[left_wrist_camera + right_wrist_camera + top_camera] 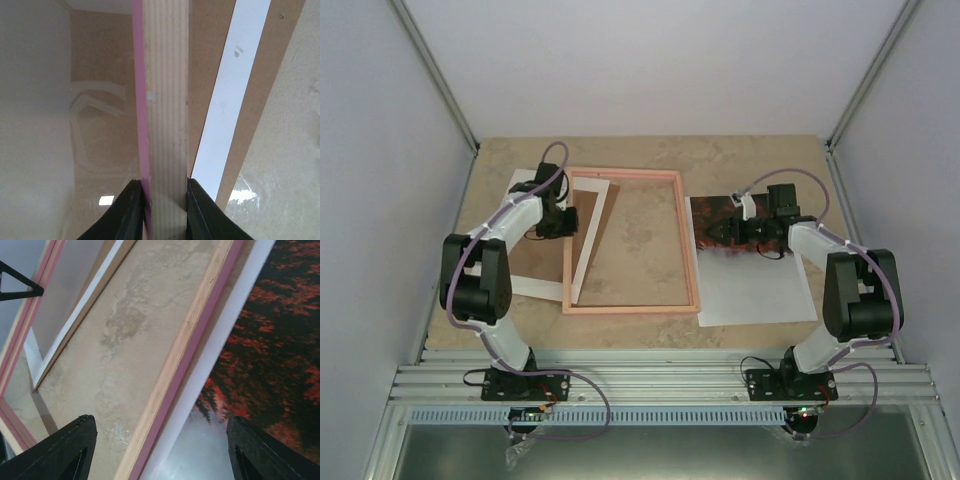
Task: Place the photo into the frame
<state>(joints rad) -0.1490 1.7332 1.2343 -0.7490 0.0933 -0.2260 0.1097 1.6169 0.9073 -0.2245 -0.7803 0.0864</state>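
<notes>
Gripping the left rail of the large, thin-edged, pink-to-salmon rectangular picture frame (630, 309), the left fingers (560, 216) are closed on it. The L wrist view shows both black tips pressed against the rail's pale wood edge, w/ the pink face on one side. The frame sits mid-table on the beige stone-look table (760, 160), long sides running away from the arm bases. Its left side is lifted off the table.

The rectangular paper photo (755, 285) has red-orange and dark trees at the far end, fading to grey-white mist nearer the bases. It lies face up on the table just right of the frame, w/ its left edge right at the frame's right rail.

The right fingers (720, 233) hover over the photo's dark far end. They're spread wide open, holding nothing. In the R wrist view the two black tips straddle the frame's right rail and the photo's pale margin.

A white-bordered sheet w/ brown centre (225, 100) lies at an angle under the frame's left part, approx. beneath the left fingers.
</notes>
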